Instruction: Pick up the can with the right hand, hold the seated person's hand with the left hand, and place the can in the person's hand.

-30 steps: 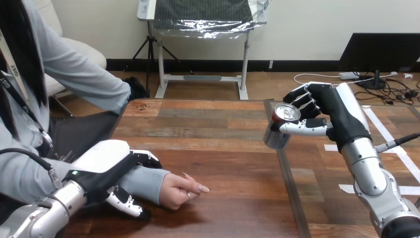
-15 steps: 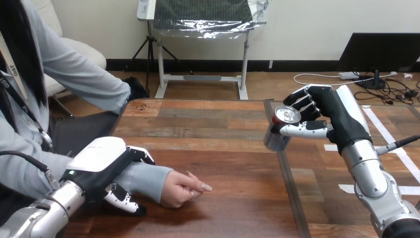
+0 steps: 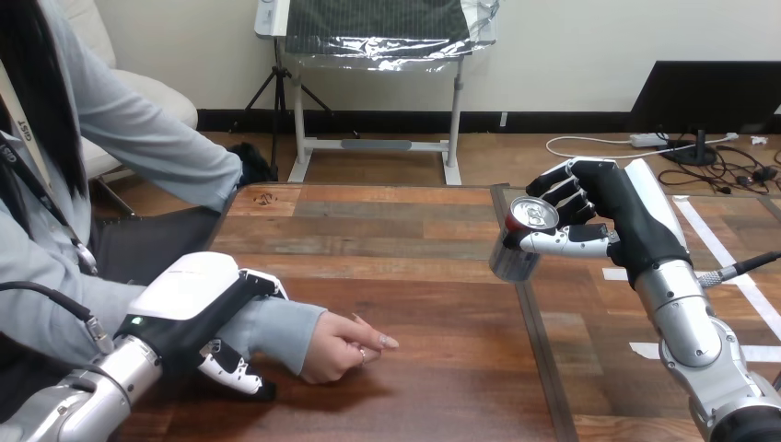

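Our right hand (image 3: 608, 221) has fingers and thumb wrapped round the can (image 3: 518, 241), which seems lifted off the table (image 3: 405, 276) at the right, well apart from the person's hand (image 3: 343, 348) at the near left. Our left hand (image 3: 193, 299) curls round the person's sleeved wrist (image 3: 276, 327). The person's fingers are curled in, palm not up. We judge the can could find no seat there and drop. It also tilts in our grip, so it may slip on the way across.

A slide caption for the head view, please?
The right robot hand holds the can; left robot hand clasps the person's forearm.
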`<state>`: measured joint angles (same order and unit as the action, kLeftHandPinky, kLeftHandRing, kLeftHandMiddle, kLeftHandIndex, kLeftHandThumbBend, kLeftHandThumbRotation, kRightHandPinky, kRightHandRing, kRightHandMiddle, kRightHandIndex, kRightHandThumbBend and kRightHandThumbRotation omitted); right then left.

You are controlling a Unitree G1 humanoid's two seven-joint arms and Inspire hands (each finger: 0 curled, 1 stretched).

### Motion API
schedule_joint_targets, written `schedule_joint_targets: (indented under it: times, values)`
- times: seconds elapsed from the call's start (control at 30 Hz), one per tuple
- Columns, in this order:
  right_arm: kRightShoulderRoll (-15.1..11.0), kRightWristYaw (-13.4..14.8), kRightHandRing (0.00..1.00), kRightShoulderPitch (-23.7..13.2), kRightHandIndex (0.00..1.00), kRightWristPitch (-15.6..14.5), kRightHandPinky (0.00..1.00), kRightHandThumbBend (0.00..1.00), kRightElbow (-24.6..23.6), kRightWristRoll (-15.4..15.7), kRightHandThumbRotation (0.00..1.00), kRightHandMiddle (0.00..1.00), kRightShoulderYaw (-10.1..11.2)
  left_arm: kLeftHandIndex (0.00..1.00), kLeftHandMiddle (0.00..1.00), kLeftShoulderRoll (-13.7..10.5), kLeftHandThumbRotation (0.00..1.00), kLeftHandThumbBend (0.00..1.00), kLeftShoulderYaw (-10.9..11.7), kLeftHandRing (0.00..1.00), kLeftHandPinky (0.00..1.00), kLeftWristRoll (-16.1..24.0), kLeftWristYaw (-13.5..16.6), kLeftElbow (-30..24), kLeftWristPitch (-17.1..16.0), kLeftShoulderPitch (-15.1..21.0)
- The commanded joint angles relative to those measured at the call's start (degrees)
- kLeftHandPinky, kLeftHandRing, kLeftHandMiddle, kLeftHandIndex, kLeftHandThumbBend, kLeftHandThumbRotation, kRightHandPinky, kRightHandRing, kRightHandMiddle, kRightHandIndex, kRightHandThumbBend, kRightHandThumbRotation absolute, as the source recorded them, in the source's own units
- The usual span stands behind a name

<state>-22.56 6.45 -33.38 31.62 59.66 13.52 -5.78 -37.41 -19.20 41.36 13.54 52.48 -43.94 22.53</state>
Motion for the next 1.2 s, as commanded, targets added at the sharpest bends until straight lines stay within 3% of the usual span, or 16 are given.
schedule_joint_targets:
  times: [0.0, 0.77, 1.17]
  values:
    - [-0.5, 0.3, 0.44, -3.2, 0.54, 1.6, 0.41, 0.75, -1.7, -0.8, 0.00, 0.50, 1.8, 0.51, 0.51, -0.5, 0.00, 1.00, -0.1, 0.46, 0.41, -0.3, 1.7, 0.2, -0.9, 1.7]
    - [-0.4, 0.0, 0.44, -4.0, 0.54, 2.1, 0.40, 0.75, -0.1, -0.4, 0.00, 0.49, 1.3, 0.48, 0.46, -0.1, 0.00, 0.93, 0.7, 0.41, 0.36, -2.4, 1.2, -2.4, -2.4, 1.3]
    - [-0.5, 1.3, 0.44, -4.5, 0.54, 1.8, 0.41, 0.75, 0.7, 1.9, 0.00, 0.50, 0.2, 0.46, 0.45, 0.2, 0.00, 0.93, 1.2, 0.39, 0.35, -3.0, 2.1, -3.3, -4.6, 1.4]
